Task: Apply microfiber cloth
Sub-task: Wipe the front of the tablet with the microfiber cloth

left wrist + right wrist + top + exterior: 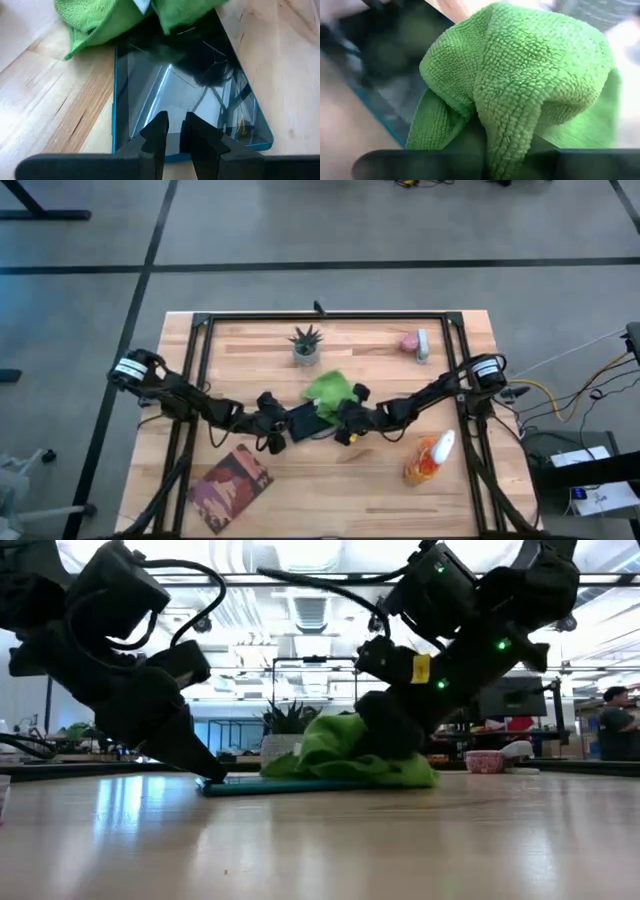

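The fingers of the right gripper (492, 155) were closed on a bunched fold of the bright lime-green microfiber cloth (520, 70), as I saw through the right wrist camera, where the nubbly fabric filled most of the view and rose up between them. From overhead, that gripper (338, 416) sat near the middle of the wooden counter (370, 490), and the cloth (330, 389) spread from it toward the far edge, part of it lying over one end of the dark flat tablet with a teal rim (303, 421). In the low view the cloth (345, 755) was heaped on that tablet (270, 785), which lay flat on the counter.

The left gripper (272, 430) was at the tablet's opposite end. Through its wrist camera I saw its fingers (156, 135) nearly shut, only a narrow slit between them, with their tips down at the edge of the glossy screen (185, 90); I could not tell whether they actually pinched the rim or just pressed on it.

Elsewhere, a small spiky potted plant (306, 345) stood near the far edge, an orange spray bottle with a white head (430, 458) lay toward the right edge, and a brown patterned booklet (231, 487) lay near the front left corner.
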Robot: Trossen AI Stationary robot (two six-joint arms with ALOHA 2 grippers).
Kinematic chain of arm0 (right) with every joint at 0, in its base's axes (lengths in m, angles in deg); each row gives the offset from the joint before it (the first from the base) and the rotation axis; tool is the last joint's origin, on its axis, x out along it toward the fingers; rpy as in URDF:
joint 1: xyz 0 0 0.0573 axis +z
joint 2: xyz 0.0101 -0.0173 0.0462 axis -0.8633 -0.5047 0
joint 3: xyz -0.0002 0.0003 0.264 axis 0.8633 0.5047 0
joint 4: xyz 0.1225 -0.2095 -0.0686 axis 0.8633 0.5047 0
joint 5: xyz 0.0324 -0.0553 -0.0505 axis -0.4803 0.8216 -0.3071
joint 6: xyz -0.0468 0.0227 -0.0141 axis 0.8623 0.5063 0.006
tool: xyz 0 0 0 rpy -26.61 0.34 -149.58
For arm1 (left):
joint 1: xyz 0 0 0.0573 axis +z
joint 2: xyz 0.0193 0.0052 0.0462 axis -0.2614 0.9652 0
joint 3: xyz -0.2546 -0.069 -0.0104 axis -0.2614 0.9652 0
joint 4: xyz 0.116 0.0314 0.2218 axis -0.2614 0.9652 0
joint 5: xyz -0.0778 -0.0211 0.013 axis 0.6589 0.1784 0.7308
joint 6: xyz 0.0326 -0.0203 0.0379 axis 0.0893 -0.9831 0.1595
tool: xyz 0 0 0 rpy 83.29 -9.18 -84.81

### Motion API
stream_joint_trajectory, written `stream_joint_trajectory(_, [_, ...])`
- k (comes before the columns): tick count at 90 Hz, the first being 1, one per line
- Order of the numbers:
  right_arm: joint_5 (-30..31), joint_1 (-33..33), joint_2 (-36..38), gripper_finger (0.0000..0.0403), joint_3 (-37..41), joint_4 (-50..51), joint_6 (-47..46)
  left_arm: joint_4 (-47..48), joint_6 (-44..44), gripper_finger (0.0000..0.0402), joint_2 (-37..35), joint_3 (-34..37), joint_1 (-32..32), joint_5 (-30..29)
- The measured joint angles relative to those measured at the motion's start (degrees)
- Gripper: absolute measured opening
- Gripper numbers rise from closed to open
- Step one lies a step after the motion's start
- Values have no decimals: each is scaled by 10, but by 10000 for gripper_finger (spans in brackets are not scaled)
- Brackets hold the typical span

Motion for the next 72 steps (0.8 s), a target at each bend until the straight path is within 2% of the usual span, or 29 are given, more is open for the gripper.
stream_joint_trajectory(16, [23,10,54,3,3,97,34,22,59,59,-90,2,-2,9])
stream_joint_trajectory(26, [37,32,89,3,3,140,75,39,72,59,-123,1,0,-34])
stream_joint_trajectory(33, [21,55,96,3,3,138,113,53,73,59,-131,2,4,-71])
stream_joint_trajectory(42, [-16,80,98,3,3,127,139,52,65,59,-119,1,32,-77])
stream_joint_trajectory(53, [-19,97,86,18,1,133,142,35,53,59,-82,0,78,-47])
stream_joint_trajectory(72, [-21,94,83,107,-2,125,195,4,32,59,-1,1,142,12])
